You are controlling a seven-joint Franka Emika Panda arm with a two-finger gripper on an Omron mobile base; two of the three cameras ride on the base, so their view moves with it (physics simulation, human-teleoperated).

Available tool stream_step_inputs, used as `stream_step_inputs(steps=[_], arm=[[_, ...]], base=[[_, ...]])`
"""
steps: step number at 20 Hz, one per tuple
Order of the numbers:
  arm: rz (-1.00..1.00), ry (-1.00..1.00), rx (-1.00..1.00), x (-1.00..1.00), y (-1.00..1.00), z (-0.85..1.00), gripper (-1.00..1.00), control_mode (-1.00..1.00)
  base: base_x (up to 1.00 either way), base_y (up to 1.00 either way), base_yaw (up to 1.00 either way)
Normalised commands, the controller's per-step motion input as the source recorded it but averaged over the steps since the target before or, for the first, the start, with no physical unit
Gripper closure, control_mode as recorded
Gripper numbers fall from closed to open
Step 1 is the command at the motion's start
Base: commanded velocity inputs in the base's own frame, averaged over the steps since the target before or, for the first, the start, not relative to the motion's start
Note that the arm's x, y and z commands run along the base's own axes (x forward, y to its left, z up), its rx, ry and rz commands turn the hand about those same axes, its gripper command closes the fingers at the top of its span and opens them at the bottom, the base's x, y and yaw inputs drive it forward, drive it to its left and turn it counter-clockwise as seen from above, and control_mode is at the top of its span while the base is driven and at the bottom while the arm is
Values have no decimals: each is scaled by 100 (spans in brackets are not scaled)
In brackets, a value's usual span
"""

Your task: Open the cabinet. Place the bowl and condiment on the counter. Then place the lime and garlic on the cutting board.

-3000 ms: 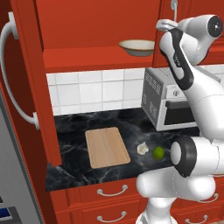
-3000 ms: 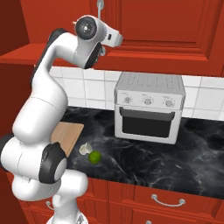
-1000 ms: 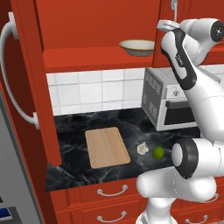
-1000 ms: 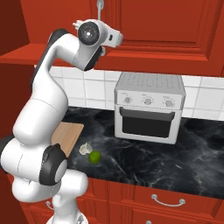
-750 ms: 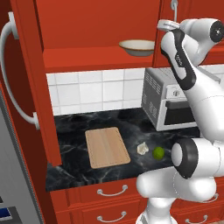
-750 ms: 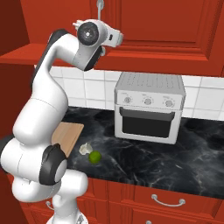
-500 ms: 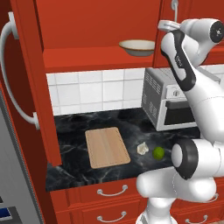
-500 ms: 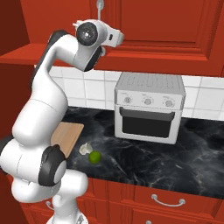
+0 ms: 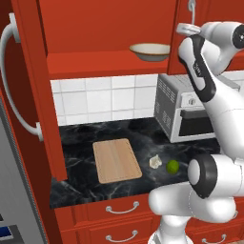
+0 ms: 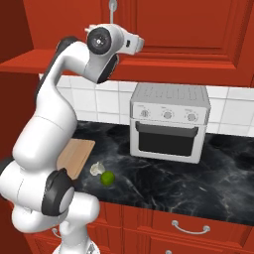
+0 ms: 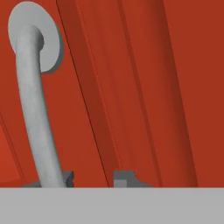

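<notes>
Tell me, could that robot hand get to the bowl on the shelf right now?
Probably yes: the left cabinet door is swung wide, leaving the bowl exposed, and the gripper is beside it, at the right door's handle.

The white arm rises from the base, bends at its dark elbow joint and reaches high, with the wrist turned level at the top. The gripper [image 11: 89,178] points straight ahead, its two dark fingertips [image 11: 124,178] standing a little apart, the left one against a curved grey bar that runs past it.
</notes>
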Motion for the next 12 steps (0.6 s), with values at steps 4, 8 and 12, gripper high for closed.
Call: stream_step_inputs(steps=[4,8,12], arm=[[-2,0,0,-40,-68,42,100,-100],[-2,0,0,-43,-70,45,100,-100],[-2,0,0,-42,-70,41,100,-100]], base=[[0,0,0],[0,0,0],[0,0,0]])
